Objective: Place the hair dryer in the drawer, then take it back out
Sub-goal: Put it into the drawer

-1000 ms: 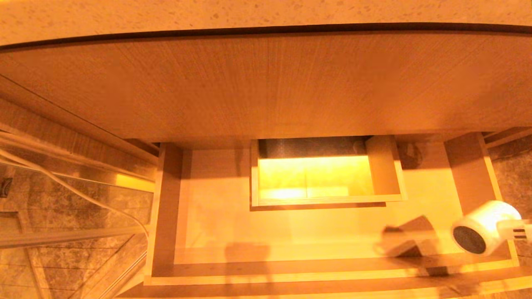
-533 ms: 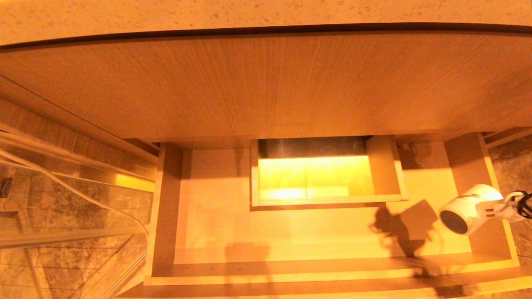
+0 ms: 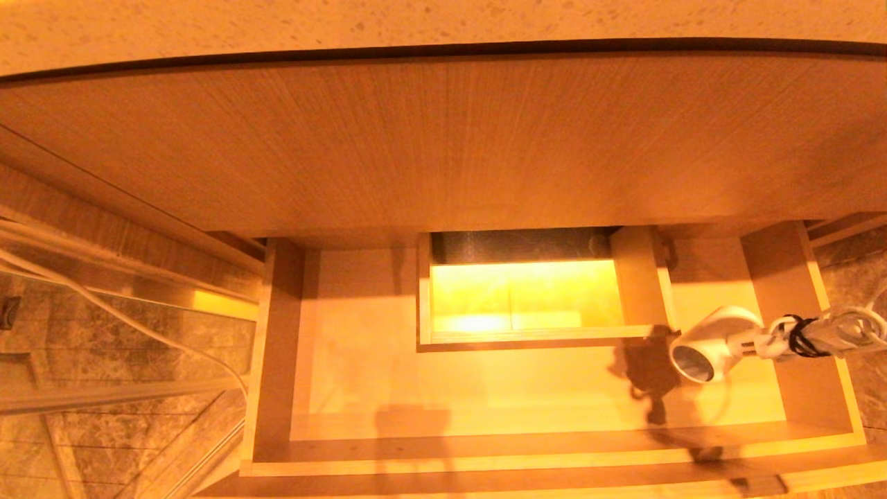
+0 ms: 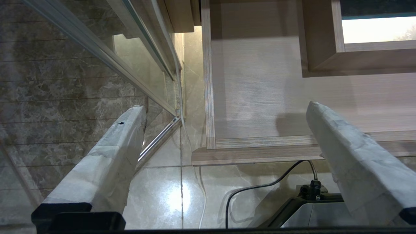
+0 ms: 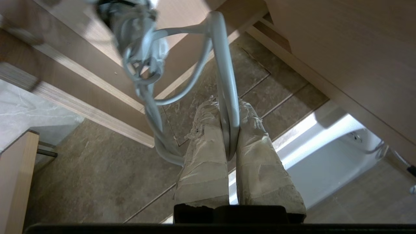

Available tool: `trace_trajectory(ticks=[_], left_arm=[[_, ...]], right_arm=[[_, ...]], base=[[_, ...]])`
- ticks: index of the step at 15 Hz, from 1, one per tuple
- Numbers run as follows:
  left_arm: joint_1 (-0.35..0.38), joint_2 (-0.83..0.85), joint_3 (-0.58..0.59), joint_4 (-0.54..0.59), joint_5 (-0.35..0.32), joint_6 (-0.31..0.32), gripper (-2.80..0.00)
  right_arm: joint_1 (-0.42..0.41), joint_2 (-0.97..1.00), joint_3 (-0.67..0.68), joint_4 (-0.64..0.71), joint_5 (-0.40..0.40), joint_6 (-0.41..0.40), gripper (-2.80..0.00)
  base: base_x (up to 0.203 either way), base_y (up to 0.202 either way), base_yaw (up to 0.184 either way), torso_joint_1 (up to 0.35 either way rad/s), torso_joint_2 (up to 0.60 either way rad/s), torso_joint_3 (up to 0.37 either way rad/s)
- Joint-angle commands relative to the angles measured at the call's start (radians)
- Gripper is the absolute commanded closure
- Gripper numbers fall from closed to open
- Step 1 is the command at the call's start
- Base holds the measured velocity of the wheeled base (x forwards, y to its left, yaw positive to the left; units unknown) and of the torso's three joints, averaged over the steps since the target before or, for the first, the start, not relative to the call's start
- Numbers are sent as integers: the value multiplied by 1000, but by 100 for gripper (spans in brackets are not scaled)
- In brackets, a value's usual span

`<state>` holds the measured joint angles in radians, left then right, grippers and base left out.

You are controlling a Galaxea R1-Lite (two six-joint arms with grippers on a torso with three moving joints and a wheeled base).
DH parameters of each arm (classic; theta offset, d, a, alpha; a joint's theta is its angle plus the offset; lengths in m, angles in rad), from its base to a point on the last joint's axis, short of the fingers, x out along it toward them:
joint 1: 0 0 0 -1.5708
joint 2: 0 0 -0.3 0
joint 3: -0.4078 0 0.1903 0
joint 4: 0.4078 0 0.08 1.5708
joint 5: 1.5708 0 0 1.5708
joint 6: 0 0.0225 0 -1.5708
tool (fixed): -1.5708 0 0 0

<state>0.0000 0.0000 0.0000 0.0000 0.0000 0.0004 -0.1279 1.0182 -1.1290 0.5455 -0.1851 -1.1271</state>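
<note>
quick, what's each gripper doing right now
Left gripper: open, holding nothing.
Right gripper: closed on the small white hair dryer's white cord.

A speckled stone countertop (image 3: 443,21) tops the tall wood-grain front panel (image 3: 443,138); glossy marbled floor tiles (image 3: 104,430) lie left, under warm yellow light.

No readable text in any view

No lettering, label, brand, number or sign can be read on any surface shown, neither on the furniture nor on the appliance.
</note>
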Motion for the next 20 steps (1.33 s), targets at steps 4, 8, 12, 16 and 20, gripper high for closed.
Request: trace_trajectory(ticks=[4, 8, 12, 16, 20], left_arm=[[0, 0, 0, 0, 0, 0, -280], [0, 0, 0, 0, 0, 0, -280], [0, 0, 0, 0, 0, 0, -280], [0, 0, 0, 0, 0, 0, -280], [0, 0, 0, 0, 0, 0, -280]], right_arm=[[35, 41, -7, 14, 21, -4, 0], [43, 63, 9, 76, 80, -2, 0], [61, 164, -27, 71, 97, -1, 0], [63, 222, -49, 67, 99, -2, 0], [63, 243, -42, 65, 100, -3, 0]], base=[[0, 0, 0, 0, 0, 0], [0, 0, 0, 0, 0, 0], [0, 0, 0, 0, 0, 0], [0, 0, 0, 0, 0, 0], [0, 0, 0, 0, 0, 0]])
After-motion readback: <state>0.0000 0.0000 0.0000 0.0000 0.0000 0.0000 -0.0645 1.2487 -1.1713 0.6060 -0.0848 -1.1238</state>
